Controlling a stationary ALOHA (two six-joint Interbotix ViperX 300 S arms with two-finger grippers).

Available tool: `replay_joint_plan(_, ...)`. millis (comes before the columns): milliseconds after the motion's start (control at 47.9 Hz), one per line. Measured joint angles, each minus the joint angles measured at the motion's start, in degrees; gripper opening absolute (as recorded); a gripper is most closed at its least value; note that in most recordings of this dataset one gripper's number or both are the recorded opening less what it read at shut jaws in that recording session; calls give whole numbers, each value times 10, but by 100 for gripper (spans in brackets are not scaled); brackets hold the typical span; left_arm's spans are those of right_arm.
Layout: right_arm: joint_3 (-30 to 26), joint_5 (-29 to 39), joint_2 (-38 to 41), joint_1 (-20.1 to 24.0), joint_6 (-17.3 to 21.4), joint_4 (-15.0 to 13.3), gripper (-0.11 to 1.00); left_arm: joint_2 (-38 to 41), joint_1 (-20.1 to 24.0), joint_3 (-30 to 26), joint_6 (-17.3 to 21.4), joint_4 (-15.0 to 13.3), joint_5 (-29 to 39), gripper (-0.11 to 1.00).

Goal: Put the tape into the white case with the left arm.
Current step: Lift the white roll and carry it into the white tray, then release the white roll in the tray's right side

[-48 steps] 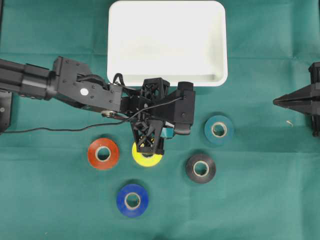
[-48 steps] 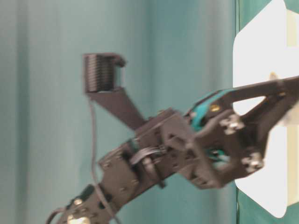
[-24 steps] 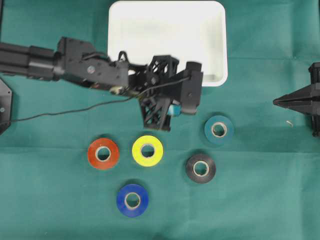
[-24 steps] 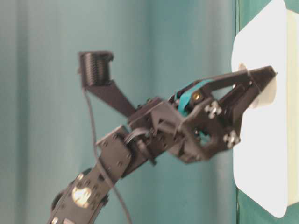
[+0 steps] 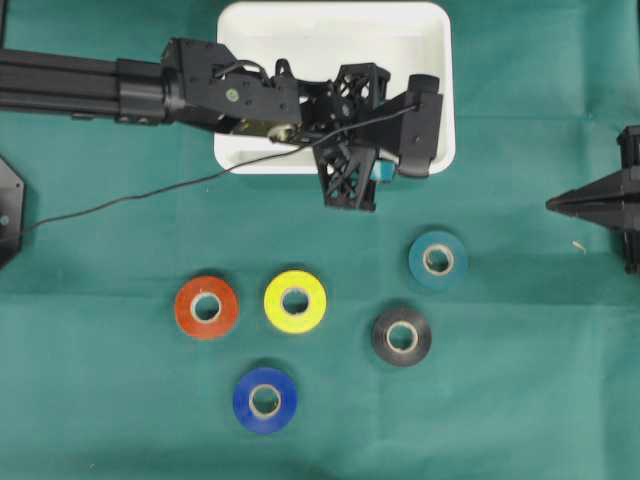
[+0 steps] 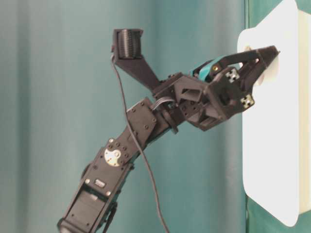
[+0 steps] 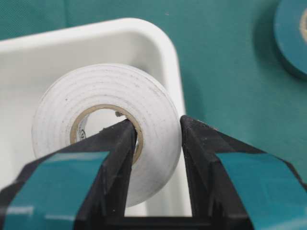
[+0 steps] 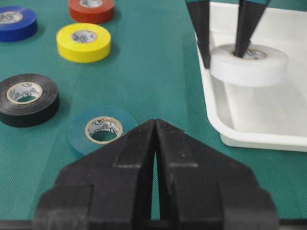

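left wrist view: the left gripper (image 7: 153, 139) is clamped on a white tape roll (image 7: 103, 127), one finger through the core, one on the outer wall.
change: a second ago this gripper hung above the yellow roll (image 5: 295, 301); now it has swung up over the white case (image 5: 300, 40).
meaning: carrying looks nearly done; lowering and release remain.
tape position: held above the case's near corner, just inside the rim, not resting.
tape axis: the roll lies flat, its core hole pointing up and down.
right gripper (image 8: 154, 143): closed, empty, parked well apart.
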Motion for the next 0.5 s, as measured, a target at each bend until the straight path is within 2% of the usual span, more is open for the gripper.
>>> replay_joint_plan(418, 1, 0, 0, 0, 0, 0, -9, 20, 18, -11, 4, 1, 0, 28)
replay_joint_plan(459, 1, 0, 0, 0, 0, 0, -9, 20, 18, -11, 4, 0, 0, 34)
replay_joint_plan(501, 1, 0, 0, 0, 0, 0, -9, 20, 18, -11, 4, 1, 0, 46)
